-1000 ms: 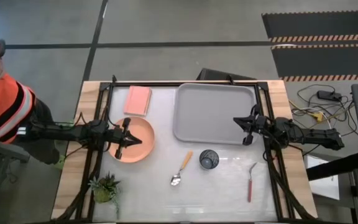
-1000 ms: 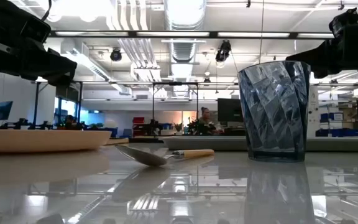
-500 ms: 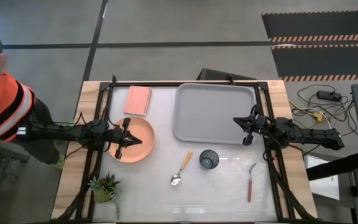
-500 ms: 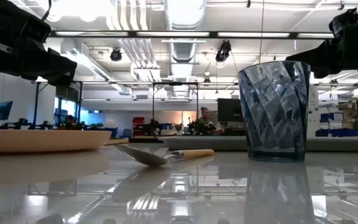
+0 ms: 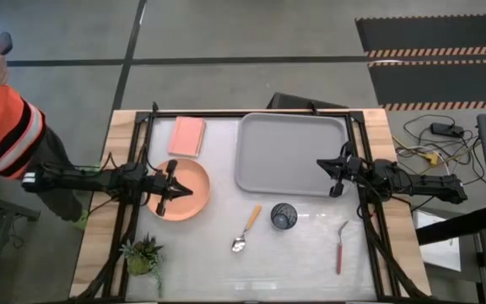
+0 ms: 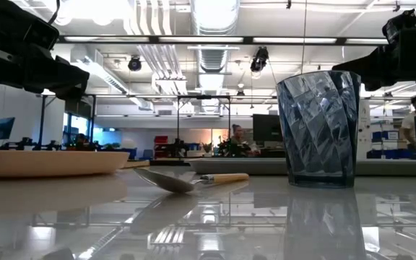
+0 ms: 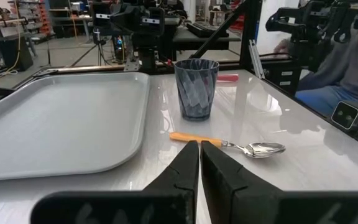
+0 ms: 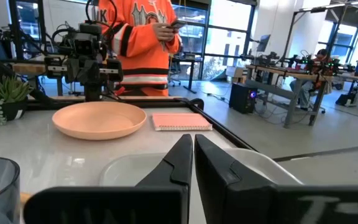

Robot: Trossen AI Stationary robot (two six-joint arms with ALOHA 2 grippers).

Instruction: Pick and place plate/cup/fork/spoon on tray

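My left hand (image 5: pixel 164 189), clenched and empty, hovers over the plate (image 5: pixel 189 195), first candidate; right hand (image 5: pixel 336 177), also clenched, waits over the bare tray (image 5: pixel 285 152).

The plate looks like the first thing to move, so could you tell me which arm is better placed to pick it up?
Probably the left. Its pincer hangs shut over the plate, while the right pincer sits shut over the tray's far edge, with the tray between it and the plate.
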